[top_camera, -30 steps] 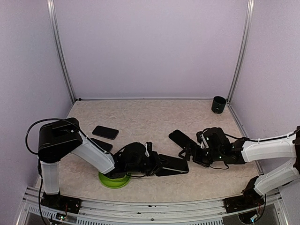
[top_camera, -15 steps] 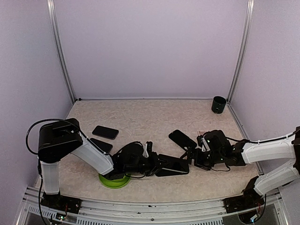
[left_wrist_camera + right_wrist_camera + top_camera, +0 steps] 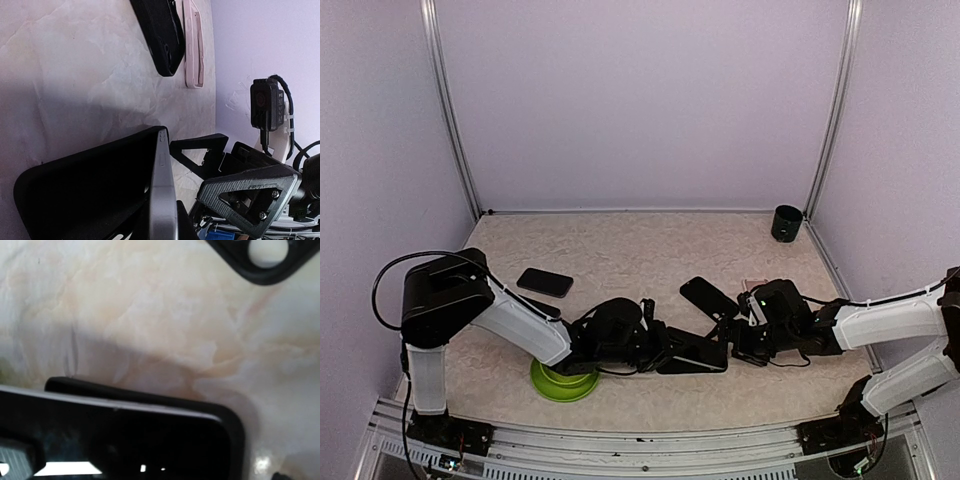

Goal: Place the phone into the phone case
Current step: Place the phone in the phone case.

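Marbled beige table (image 3: 650, 250), boxed in by lilac walls (image 3: 640, 100) on three sides.

Left arm (image 3: 510, 325): up from the near-left corner, then folded low and rightward across the table. Right arm (image 3: 880, 320): in from the near right, stretched leftward, also low. Wrists nearly meeting at centre front.

Flat green disc (image 3: 565, 383) beneath the left forearm, near the front edge.

Phone case (image 3: 695, 356): black, at centre front, between the two grippers. Resting on the table or held just off it, cannot tell.

Phone (image 3: 163, 200): edge-on in the left wrist view, silver rim, laid against the case along its length. Case rim and one rounded corner showing past the silver edge in the right wrist view. Fully seated or not, cannot tell.

Left gripper (image 3: 655, 350): closed tight on the left end of the phone.

Right gripper (image 3: 735, 345): fingers spread wide at the right end of the case, gripping nothing. Touching the case or only just beside it, cannot tell.

Spare black case (image 3: 708, 297): flat on the table just behind the right gripper.

Black slab (image 3: 545, 282), phone-like, flat, behind the left arm.

Pink case (image 3: 755, 285): thin strip beside the spare black case, mostly hidden in the top view.

Black cup (image 3: 786, 222): upright, far right corner.
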